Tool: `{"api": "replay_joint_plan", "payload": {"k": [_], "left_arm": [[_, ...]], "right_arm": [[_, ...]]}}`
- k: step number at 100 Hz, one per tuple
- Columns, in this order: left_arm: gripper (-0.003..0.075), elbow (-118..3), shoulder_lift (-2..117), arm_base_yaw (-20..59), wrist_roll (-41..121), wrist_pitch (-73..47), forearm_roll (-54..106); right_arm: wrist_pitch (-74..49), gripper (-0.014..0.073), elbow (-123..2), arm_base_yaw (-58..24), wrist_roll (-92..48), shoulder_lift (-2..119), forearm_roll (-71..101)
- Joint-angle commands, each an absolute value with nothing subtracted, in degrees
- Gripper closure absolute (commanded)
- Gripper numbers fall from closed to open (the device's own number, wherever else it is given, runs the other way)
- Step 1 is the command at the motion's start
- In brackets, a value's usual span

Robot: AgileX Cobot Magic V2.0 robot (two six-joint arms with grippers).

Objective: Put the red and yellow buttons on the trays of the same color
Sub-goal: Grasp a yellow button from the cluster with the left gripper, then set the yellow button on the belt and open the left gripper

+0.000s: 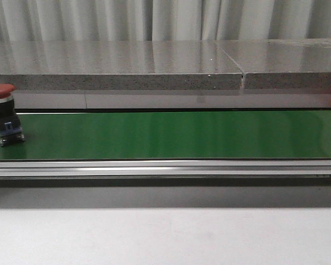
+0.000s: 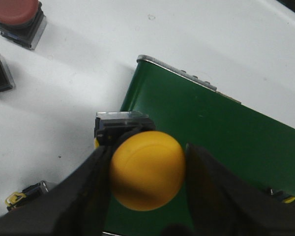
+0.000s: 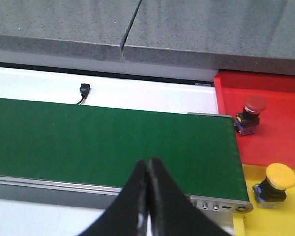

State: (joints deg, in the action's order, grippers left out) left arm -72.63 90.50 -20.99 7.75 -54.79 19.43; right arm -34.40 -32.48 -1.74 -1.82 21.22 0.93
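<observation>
Green belt (image 1: 171, 135) carries one red button (image 1: 4, 113); we see left end effector (image 2: 147, 169) gripping yellow button (image 2: 146, 169), right end effector (image 3: 148, 169) clenched empty.

Both grippers (image 2: 147, 196) (image 3: 148, 196) have smooth, tapering black fingers

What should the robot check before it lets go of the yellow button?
1. Left jaws shut on the yellow button: ok.
2. Button over the green belt: ok, above the belt's end.
3. Belt space below is free: cannot tell, the button hides it.
4. Red button already riding the belt, upright: ok.
5. Right gripper shut and empty, over the belt's other end: ok.
6. Trays match so far, red one on the red tray, yellow one on the yellow tray: ok.
</observation>
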Motion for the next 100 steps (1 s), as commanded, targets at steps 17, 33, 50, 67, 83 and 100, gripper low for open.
{"api": "replay_joint_plan", "payload": {"k": [17, 33, 50, 67, 83, 100], "left_arm": [[0.0482, -73.99, 88.03, -18.45, 8.24, -56.0, 21.61], [0.0482, -73.99, 88.62, -17.18, 8.27, -56.2, 21.61], [0.0482, -73.99, 89.84, -17.15, 8.27, -57.68, 21.61], [0.0478, -73.99, 90.44, -17.15, 8.27, -57.9, 21.61], [0.0383, -73.99, 91.07, -17.15, 8.27, -58.39, 21.61], [0.0183, -73.99, 91.07, -17.15, 8.57, -57.46, 21.61]], "right_arm": [[-30.41, 0.0659, -33.94, -1.87, -2.05, 21.54, 0.83], [-30.41, 0.0659, -33.94, -1.87, -2.05, 21.54, 0.83], [-30.41, 0.0659, -33.94, -1.87, -2.05, 21.54, 0.83], [-30.41, 0.0659, -33.94, -1.87, -2.05, 21.54, 0.83], [-30.41, 0.0659, -33.94, -1.87, -2.05, 21.54, 0.83], [-30.41, 0.0659, -33.94, -1.87, -2.05, 21.54, 0.83]]}}
